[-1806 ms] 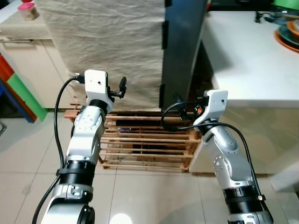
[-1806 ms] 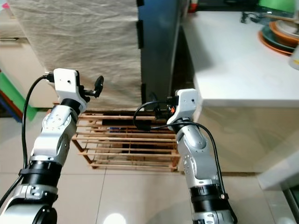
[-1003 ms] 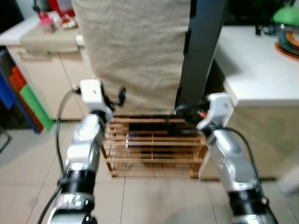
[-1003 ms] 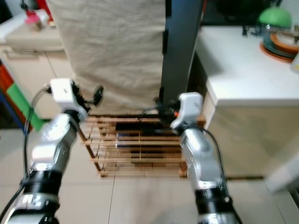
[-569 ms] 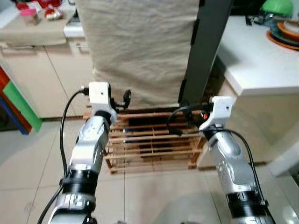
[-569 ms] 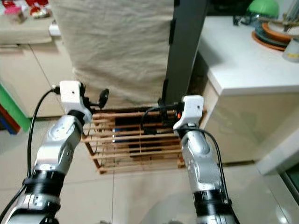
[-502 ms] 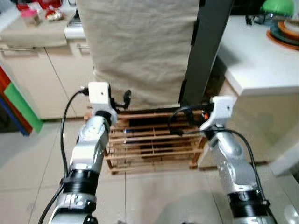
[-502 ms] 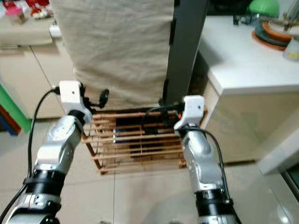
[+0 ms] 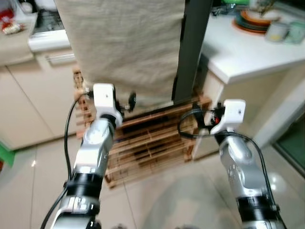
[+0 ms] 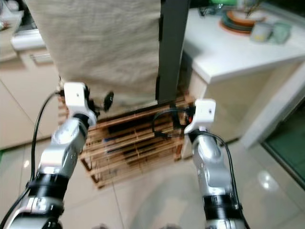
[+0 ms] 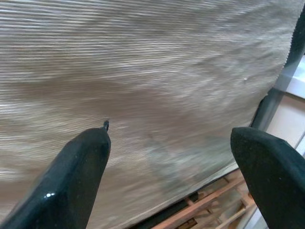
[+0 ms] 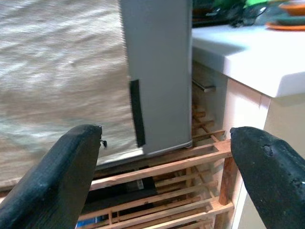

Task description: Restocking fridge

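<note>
The fridge (image 9: 191, 43) stands straight ahead as a tall dark grey body, its front draped in a beige cloth (image 9: 125, 43). Both silver arms are raised in front of it at about the height of the cloth's lower hem. My left gripper (image 11: 171, 138) is open, with the cloth a short way beyond its fingertips and nothing between them. My right gripper (image 12: 167, 138) is open too, facing the fridge's grey corner, and holds nothing. No goods are in either gripper.
A wooden slatted pallet (image 9: 155, 143) lies on the tiled floor under the fridge. To the right a white counter (image 9: 248, 55) carries stacked plates (image 9: 255, 19) and cups (image 9: 277, 32). Cream cabinets (image 9: 28, 100) stand at the left.
The camera has swung and tilted: the fridge and pallet now sit skewed, and more of the right counter and floor shows. Both arms have moved and turned, still raised.
</note>
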